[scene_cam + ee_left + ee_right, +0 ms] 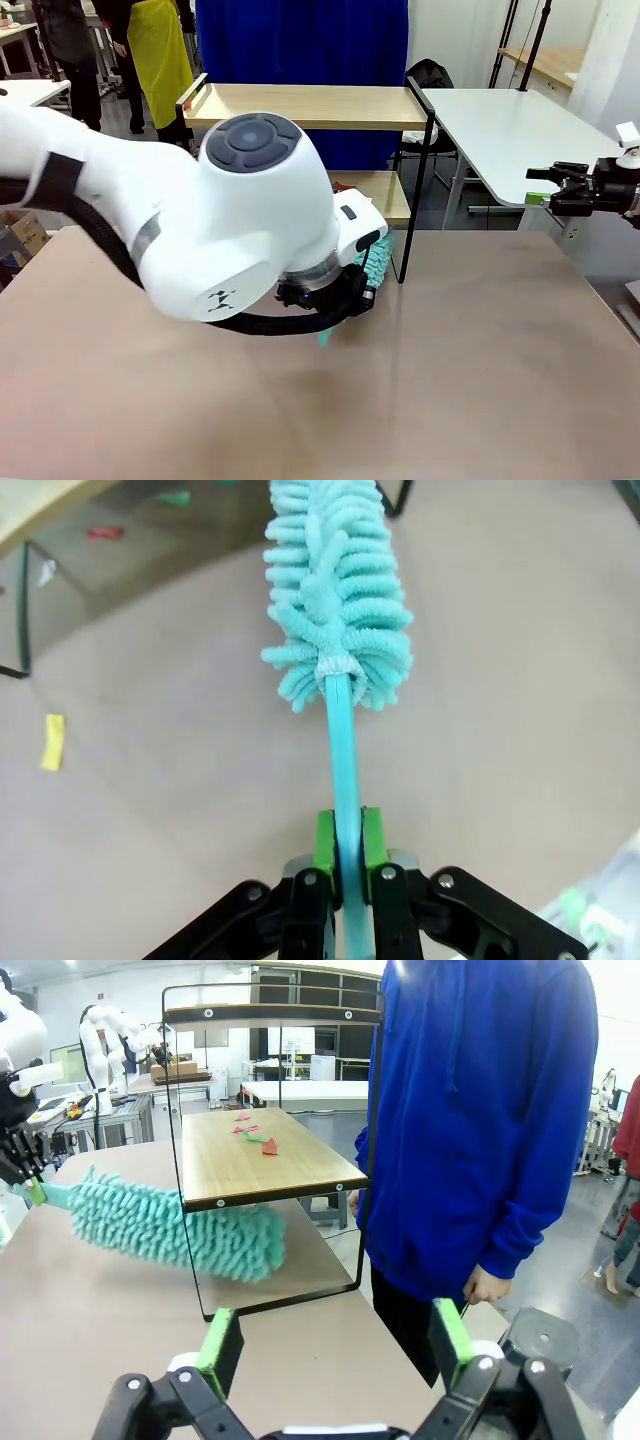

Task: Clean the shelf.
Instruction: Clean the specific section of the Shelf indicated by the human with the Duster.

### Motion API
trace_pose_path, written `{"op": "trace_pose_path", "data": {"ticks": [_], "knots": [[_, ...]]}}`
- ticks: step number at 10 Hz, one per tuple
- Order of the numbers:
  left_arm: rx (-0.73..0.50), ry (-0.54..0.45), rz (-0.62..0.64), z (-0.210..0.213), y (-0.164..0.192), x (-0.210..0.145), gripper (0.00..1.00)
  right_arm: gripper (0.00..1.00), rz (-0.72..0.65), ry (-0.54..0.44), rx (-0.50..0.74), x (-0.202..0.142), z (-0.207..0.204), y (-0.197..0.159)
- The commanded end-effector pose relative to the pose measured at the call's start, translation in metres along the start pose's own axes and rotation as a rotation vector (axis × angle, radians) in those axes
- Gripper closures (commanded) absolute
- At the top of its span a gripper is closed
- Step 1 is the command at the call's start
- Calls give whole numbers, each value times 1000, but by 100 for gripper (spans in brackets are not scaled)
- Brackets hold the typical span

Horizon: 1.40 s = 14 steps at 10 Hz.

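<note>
left jaws clamp teal duster (338,610) by shelf (310,105).

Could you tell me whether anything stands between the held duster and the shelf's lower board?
Nothing visible does. The duster, gripped by the left gripper, sits right at the shelf, lower than its lower board, so it would likely need lifting.

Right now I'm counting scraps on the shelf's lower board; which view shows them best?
The right wrist view: the red and green scraps lie plainly on the lower board of the shelf. The left wrist view catches only scraps on the table; in the front view the left arm hides most of that board.
</note>
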<state>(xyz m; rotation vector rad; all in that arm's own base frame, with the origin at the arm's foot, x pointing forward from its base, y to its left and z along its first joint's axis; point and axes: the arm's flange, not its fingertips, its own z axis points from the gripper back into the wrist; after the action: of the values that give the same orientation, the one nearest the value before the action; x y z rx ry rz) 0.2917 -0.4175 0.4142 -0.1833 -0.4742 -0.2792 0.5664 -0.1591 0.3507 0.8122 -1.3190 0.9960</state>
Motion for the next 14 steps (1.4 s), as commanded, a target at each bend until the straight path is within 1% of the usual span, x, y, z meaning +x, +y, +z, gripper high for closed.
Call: {"op": "trace_pose_path", "data": {"ticks": [1,2,3,4,5,6,8,9,10,11,12,13,14], "knots": [[50,-112,116,-40,-36,21,87,0,-15,7,-1,5,0,0],[22,-93,149,-52,-40,25,87,0,-15,7,-1,5,0,0],[21,-72,173,-66,-43,30,87,0,-15,7,-1,5,0,0],[-20,-47,206,-77,-45,32,87,0,-15,7,-1,5,0,0],[-35,-56,230,-86,-48,37,87,0,-15,7,-1,5,0,0],[-36,-47,248,-94,-48,40,87,0,-15,7,-1,5,0,0],[20,-44,265,-114,-46,40,87,0,-15,7,-1,5,0,0],[22,-38,281,-120,-44,38,87,0,-15,7,-1,5,0,0],[-4,46,291,-121,-42,37,87,0,-15,7,-1,5,0,0],[9,-9,236,-97,-25,38,87,0,-15,7,-1,5,0,0],[9,-9,236,-97,-25,38,87,0,-15,7,-1,5,0,0],[6,28,247,-113,-31,37,87,0,-15,7,-1,5,0,0],[82,25,246,-105,-16,34,87,0,-15,7,-1,5,0,0]]}}
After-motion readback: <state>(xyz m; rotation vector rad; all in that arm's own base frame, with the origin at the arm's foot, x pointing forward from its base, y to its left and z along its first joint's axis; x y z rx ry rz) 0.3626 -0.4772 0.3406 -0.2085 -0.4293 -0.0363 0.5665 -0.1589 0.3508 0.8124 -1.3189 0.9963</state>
